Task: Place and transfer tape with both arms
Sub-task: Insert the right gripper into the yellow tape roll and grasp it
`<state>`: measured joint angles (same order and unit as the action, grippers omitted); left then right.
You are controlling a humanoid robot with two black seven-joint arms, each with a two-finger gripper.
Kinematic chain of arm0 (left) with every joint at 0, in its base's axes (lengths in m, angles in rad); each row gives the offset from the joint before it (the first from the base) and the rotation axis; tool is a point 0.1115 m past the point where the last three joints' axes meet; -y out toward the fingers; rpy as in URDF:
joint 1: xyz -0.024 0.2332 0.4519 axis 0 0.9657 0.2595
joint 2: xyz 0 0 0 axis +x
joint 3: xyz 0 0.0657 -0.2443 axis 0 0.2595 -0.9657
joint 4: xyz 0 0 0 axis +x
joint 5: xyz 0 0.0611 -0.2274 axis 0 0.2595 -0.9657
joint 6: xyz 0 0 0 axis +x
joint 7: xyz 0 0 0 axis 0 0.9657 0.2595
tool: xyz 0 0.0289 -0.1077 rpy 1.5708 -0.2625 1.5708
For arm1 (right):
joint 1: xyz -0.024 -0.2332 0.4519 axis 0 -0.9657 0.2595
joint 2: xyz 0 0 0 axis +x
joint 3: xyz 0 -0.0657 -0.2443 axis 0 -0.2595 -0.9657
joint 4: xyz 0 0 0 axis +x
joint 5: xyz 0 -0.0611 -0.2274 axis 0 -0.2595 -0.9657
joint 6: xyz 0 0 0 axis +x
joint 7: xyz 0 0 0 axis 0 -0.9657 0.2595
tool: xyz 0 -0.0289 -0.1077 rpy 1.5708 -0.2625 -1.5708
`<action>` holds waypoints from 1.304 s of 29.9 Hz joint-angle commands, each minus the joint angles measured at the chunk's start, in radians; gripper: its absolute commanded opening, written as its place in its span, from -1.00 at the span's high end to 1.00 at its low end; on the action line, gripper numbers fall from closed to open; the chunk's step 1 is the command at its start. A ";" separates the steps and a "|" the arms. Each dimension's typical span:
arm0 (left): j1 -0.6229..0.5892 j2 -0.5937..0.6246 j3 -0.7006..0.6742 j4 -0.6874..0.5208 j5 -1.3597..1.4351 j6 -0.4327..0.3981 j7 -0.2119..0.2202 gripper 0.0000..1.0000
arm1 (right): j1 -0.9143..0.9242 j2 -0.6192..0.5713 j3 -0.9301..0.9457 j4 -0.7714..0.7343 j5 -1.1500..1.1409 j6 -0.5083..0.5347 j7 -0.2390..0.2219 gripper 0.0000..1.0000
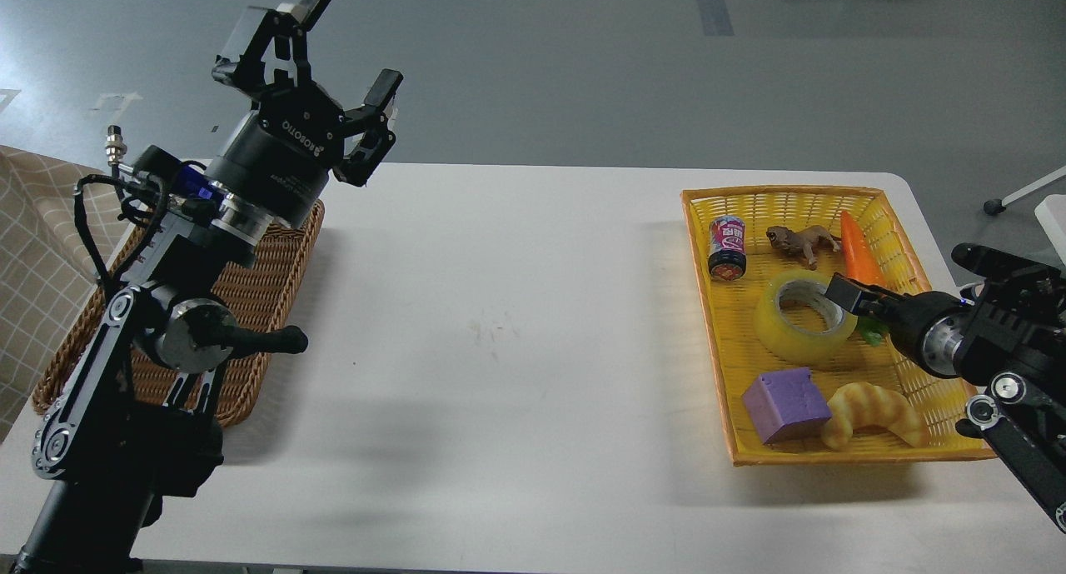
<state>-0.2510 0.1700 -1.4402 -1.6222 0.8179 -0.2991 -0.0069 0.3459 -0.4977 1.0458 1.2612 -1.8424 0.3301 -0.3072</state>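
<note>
The yellow tape roll [801, 320] lies flat in the yellow basket [949, 407] at the right, its grey-white core facing up. My right gripper [845, 295] reaches in from the right and its tip sits at the roll's right rim; only one dark fingertip [843, 291] shows, so I cannot tell if it is open or shut. My left gripper [341, 53] is raised high above the table's back left, open and empty, over the brown wicker basket [266, 299].
The yellow basket also holds a small can [726, 247], a toy animal [802, 242], a carrot [858, 251], a purple cube [785, 404] and a croissant [874, 413]. The white table [516, 349] spans the middle.
</note>
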 commanded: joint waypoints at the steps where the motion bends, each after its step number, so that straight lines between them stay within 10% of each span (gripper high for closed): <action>1: -0.002 0.002 -0.005 -0.001 0.001 0.000 -0.001 -0.96 | 0.007 0.024 -0.004 -0.013 0.000 0.001 0.023 -0.95; 16: -0.001 0.023 -0.028 -0.001 0.001 -0.002 -0.005 -0.96 | 0.059 -0.004 -0.132 -0.085 -0.127 0.003 0.131 -0.85; 39: 0.016 0.026 -0.040 -0.001 0.000 -0.003 -0.005 -0.96 | 0.047 0.002 -0.135 -0.091 -0.136 0.000 0.132 -0.03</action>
<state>-0.2353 0.1959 -1.4804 -1.6230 0.8176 -0.3022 -0.0123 0.3947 -0.4941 0.9127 1.1704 -1.9788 0.3295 -0.1747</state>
